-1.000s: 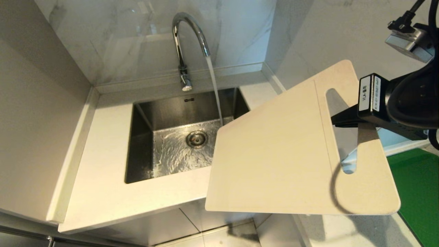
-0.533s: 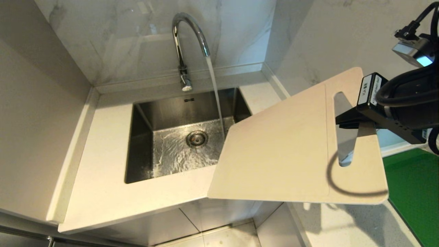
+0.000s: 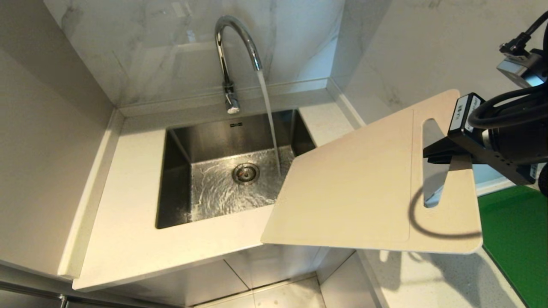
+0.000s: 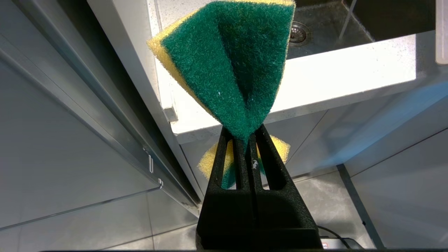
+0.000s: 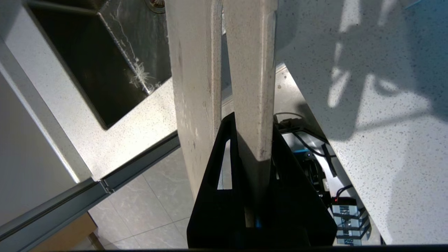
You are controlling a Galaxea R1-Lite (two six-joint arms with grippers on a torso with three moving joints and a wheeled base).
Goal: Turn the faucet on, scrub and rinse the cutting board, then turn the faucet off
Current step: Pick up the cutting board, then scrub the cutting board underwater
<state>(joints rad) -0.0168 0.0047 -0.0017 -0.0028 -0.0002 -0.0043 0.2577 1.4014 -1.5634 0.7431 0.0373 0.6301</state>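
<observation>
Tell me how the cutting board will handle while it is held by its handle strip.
Probably stiff: the cutting board juts out flat from the right hand without sagging. Likely prone to swing, since only the narrow handle strip is gripped. Under the faucet stream it may get slippery.

The cutting board (image 3: 355,192) hides the sink's (image 3: 180,179) right front corner.

Bright overhead light, sharp shadows (chrome glare).
</observation>
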